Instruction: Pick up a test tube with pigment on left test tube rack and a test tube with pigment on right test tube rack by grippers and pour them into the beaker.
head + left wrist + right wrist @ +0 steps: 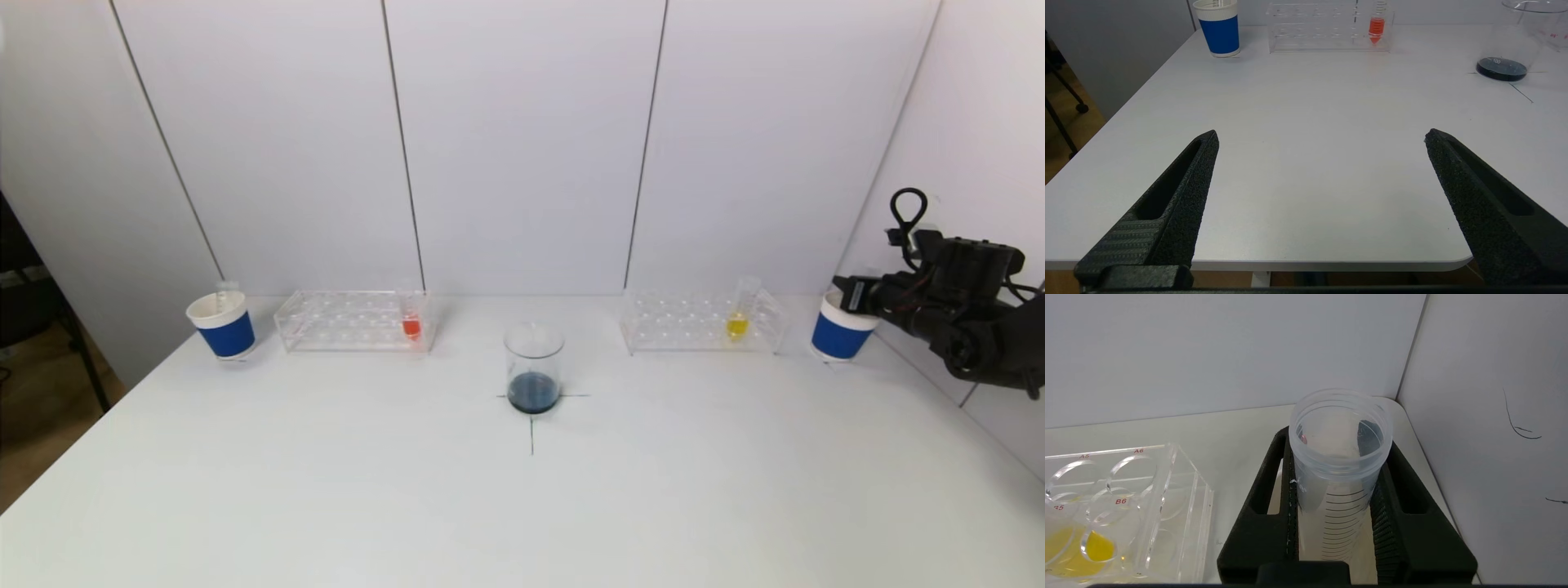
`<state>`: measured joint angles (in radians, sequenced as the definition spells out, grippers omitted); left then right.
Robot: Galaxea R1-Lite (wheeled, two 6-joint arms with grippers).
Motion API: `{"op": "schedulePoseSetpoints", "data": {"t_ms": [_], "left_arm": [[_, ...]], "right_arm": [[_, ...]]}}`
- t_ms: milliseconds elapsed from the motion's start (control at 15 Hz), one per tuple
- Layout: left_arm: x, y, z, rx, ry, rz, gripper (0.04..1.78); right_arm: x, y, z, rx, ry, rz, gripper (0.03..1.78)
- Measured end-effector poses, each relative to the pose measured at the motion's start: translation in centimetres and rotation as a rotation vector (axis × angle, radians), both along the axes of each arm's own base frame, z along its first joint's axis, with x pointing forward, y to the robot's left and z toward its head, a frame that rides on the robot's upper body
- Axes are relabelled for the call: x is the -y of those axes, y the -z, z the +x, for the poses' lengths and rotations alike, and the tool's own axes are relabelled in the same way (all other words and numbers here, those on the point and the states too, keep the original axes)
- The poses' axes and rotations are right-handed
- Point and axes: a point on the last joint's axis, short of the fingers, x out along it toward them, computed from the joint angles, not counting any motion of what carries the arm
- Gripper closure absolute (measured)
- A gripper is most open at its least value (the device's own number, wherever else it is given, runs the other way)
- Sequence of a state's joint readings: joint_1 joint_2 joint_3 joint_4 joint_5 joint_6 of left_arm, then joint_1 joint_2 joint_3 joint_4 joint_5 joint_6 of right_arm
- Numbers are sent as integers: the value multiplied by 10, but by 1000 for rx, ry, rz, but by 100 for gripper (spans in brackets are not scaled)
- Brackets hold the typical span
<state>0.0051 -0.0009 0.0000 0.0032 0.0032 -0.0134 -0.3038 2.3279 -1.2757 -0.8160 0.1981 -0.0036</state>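
The beaker (534,367) stands at the table's centre with dark liquid in its bottom; it also shows in the left wrist view (1515,45). The left rack (355,320) holds a tube of red pigment (411,322) (1376,28). The right rack (702,322) holds a tube of yellow pigment (738,318) (1098,547). My right gripper (849,294) (1337,441) hovers over the right blue cup (841,335), shut on an empty clear test tube (1339,457). My left gripper (1322,136) is open and empty above the table's near left edge, out of the head view.
A second blue cup (222,327) (1220,28) with an empty tube in it stands left of the left rack. The side wall (963,122) is close behind my right arm. A black cross is marked under the beaker.
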Motion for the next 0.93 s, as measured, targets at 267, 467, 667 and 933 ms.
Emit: {"op": "schedulePoseSetpoints", "data": {"t_ms": [267, 467, 667, 933], "left_arm": [[0, 0, 0, 0, 1, 0, 6], [0, 0, 0, 0, 1, 0, 6], [0, 0, 0, 0, 1, 0, 6], [0, 0, 0, 0, 1, 0, 6]], "right_arm": [[0, -3, 0, 31, -1, 13, 91], [0, -4, 0, 31, 0, 13, 43], [0, -4, -1, 31, 0, 13, 13], [1, -7, -2, 34, 3, 12, 3]]}}
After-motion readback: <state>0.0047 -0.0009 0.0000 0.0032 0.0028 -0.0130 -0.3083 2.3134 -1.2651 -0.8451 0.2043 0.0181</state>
